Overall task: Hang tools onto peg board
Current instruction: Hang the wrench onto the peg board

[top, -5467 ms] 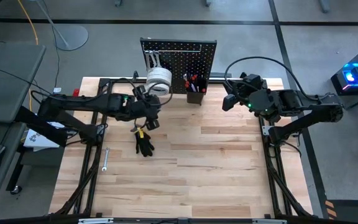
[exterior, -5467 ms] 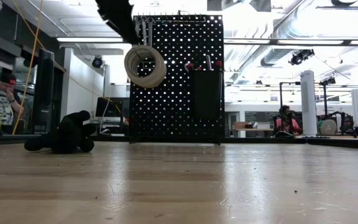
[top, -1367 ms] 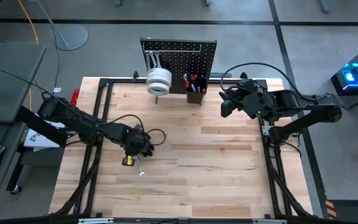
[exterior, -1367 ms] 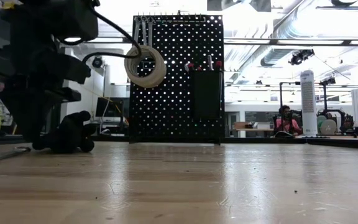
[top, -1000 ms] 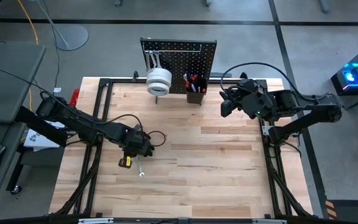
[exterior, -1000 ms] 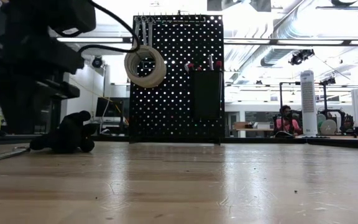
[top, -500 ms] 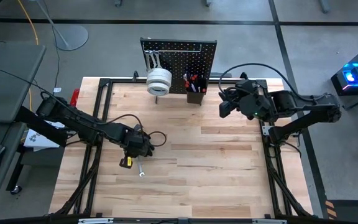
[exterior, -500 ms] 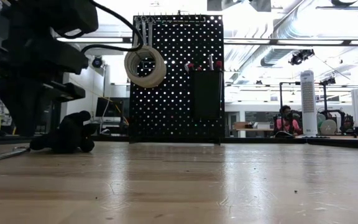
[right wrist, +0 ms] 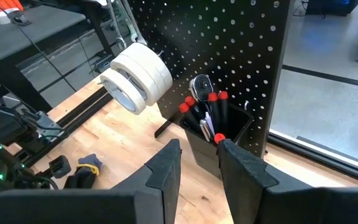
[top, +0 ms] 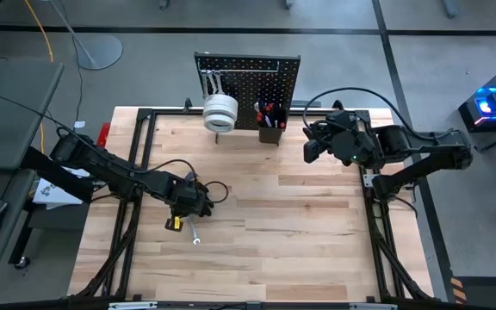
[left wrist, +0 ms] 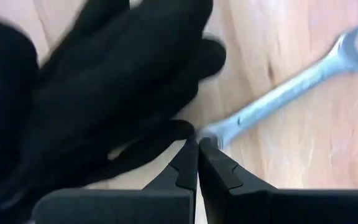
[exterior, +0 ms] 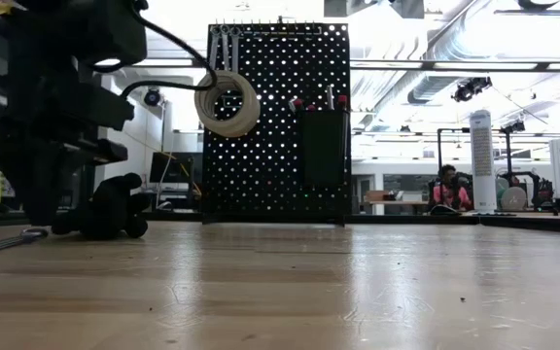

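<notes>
Your left claw [top: 198, 200] is down on the tabletop [top: 300, 232], left of centre, with its fingers [left wrist: 188, 163] pressed shut and the end of a silver wrench between them. In its wrist view the tips sit right at the ring end of the silver wrench [left wrist: 278, 93], which lies flat on the wood, and just beside one black glove [left wrist: 110, 87]. From above you see the same wrench poking out below the claw, and a yellow tag just left of it.

Your right claw [top: 311, 148] hangs above the tabletop's far right part, near the board and clear of it. Its fingers [right wrist: 166, 171] stand a little apart and hold nothing.

The peg board [top: 248, 86] stands upright at the far edge, near the middle. Count what it carries:
- Two white tape rolls [right wrist: 135, 81], side by side on one hook, on the board's left half.
- Silver wrenches [exterior: 224, 44] hanging at the top left corner; at least two, but you cannot count them surely.
- One black bin [right wrist: 219, 140] on the right half, holding red-topped screwdrivers [right wrist: 207, 109]; about four red tips show, and the exact number is unclear.

In the low view the glove lies dark on the tabletop left of the board.
</notes>
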Controlling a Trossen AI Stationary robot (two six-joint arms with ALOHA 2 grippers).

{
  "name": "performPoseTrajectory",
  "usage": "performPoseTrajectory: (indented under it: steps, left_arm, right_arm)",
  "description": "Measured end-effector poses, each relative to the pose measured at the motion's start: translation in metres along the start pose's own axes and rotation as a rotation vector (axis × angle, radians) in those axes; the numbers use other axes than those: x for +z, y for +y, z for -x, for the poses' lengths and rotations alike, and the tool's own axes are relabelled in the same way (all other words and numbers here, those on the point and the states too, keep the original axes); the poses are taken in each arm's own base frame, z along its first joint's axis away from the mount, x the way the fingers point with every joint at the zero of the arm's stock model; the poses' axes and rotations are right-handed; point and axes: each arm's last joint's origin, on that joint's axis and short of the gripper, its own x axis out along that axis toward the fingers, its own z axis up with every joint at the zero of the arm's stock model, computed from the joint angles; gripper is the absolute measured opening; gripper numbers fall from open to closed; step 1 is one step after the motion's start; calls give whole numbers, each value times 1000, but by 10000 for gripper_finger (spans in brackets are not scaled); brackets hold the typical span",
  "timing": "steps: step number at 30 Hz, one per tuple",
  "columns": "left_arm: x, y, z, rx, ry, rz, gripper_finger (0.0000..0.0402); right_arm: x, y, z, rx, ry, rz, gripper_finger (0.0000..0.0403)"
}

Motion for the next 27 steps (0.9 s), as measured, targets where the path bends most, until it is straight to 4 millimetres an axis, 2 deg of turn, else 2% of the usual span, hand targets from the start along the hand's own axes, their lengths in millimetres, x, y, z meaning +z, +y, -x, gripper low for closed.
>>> performPoseTrajectory:
  steps: [16, 27]
  left_arm:
    - [3, -8, 0, -47, -25, -1, 0]
    - [6, -6, -9, 4, -3, 25, 0]
  right_arm:
    - [0, 0, 0, 0, 0, 0, 103]
    - [0, 0, 0, 0, 0, -11, 103]
